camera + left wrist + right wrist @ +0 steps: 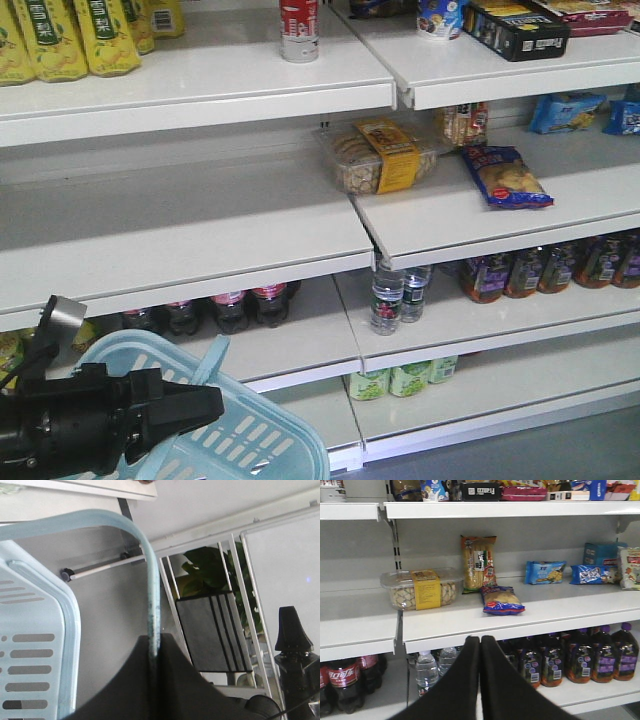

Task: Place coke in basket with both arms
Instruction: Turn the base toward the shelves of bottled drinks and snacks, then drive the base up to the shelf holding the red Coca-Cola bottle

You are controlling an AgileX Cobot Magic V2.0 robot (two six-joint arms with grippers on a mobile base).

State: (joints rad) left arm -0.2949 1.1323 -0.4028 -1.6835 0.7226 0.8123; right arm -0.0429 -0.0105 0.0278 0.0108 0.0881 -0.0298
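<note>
Nearest to me, low at the left of the front view, the left gripper [205, 402] has its black fingers clamped on the flat handle [152, 595] of the basket [285, 420]. The left wrist view shows that handle running down into the narrow seam between the two dark fingers, with the basket's slotted pale blue wall beside it. The basket hangs tilted in front of the lowest shelves.

The coke [299, 30] stands upright on the top shelf, close to that board's right end. It is well apart from the left gripper, high above it and off to its right, with two shelf levels between them. Nothing touches the can.

The right gripper [480, 641] has its two fingers pressed together with nothing between them. It points at the middle shelf, facing a clear tub of biscuits [421, 588] and a blue snack bag [501, 601]. From that wrist view only the silver-grey foot of the coke shows, cut off in the top left corner, one shelf up and well left of the closed fingers.

Dark cola bottles [230, 308] with red labels stand on the low shelf just behind the basket, and water bottles [398, 296] stand further right.
</note>
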